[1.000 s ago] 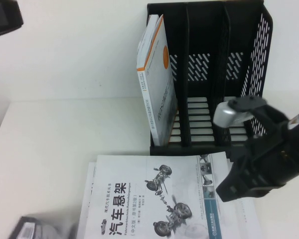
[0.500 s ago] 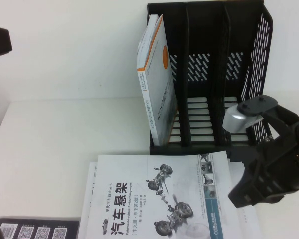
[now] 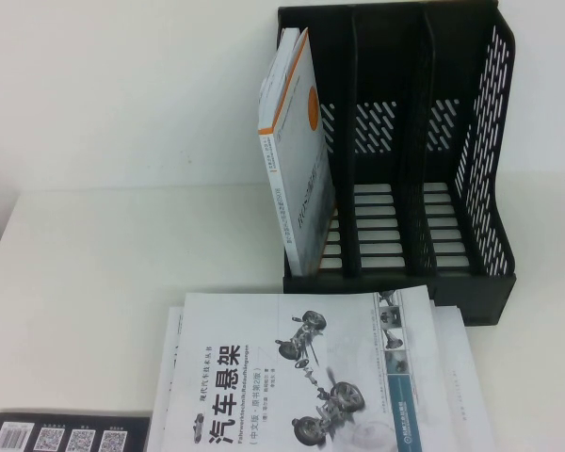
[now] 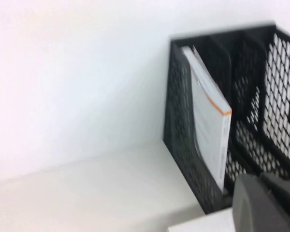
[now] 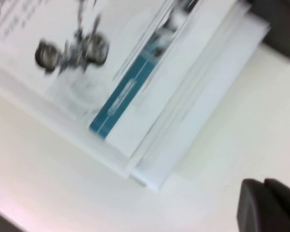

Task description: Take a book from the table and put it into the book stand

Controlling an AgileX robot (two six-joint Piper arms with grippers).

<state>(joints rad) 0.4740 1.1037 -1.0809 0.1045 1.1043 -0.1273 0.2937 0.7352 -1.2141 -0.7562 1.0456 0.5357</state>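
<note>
We are between grasps: both arms are out of the high view, the left gripper (image 4: 266, 205) near the book stand (image 3: 395, 151), the right gripper (image 5: 268, 205) above the table (image 3: 94, 273), both shut and empty, and next we must reach the book (image 3: 61, 433).

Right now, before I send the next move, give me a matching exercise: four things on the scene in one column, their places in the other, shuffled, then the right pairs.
Things:
1. the book
2. white book with orange circle
3. white book with car-suspension drawings
4. left gripper

Places:
A. standing in the leftmost slot of the book stand
B. near the book stand's front corner, seen only in the left wrist view
C. flat on the table, straight in front of the book stand
D. flat at the near left edge of the high view, QR codes up

Pairs: 1-D, 2-A, 3-C, 4-B

The right gripper shows only in its wrist view.
</note>
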